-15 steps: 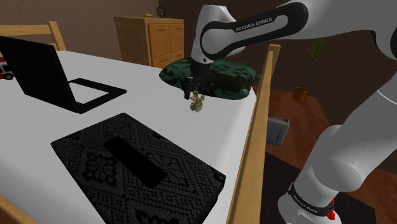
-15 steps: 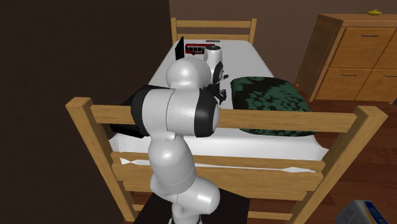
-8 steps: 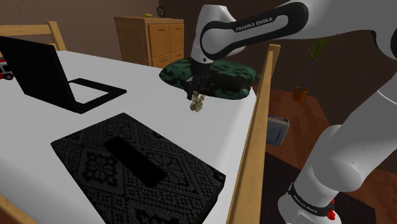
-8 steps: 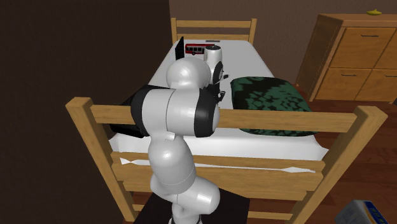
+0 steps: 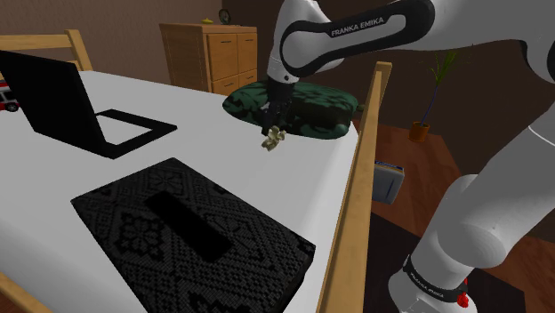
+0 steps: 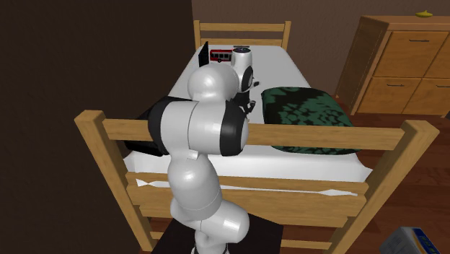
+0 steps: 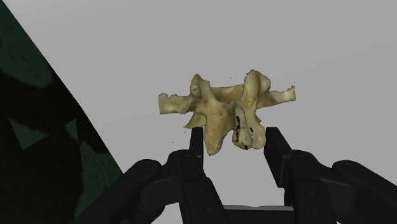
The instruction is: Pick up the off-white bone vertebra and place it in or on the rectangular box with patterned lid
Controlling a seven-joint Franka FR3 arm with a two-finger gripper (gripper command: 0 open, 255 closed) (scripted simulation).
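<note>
- The fingers stand narrow, pressed against either side of the lower part of the bone, so the gripper has it in its grasp. The bone's wings stick out sideways past the tips, probably because the hold was taken across its slimmest part.
- In the shoulder view the bone hangs under the downward-pointing gripper, just over the white bed. It looks clear of the sheet, though I cannot tell for certain.
- Just beside it lies a green patterned pillow; the straight-down reach likely keeps the hand off it.
- The box, black with a patterned lid, lies flat on the bed, well apart from the bone and nearer the camera. Its lid is shut, so the bone would most likely go on top.
- Beyond the box stands an open black laptop, which bears no readable mark.
- "FRANKA EMIKA" reads in white on the arm; the lettering on its base ring is too small to read.
</note>
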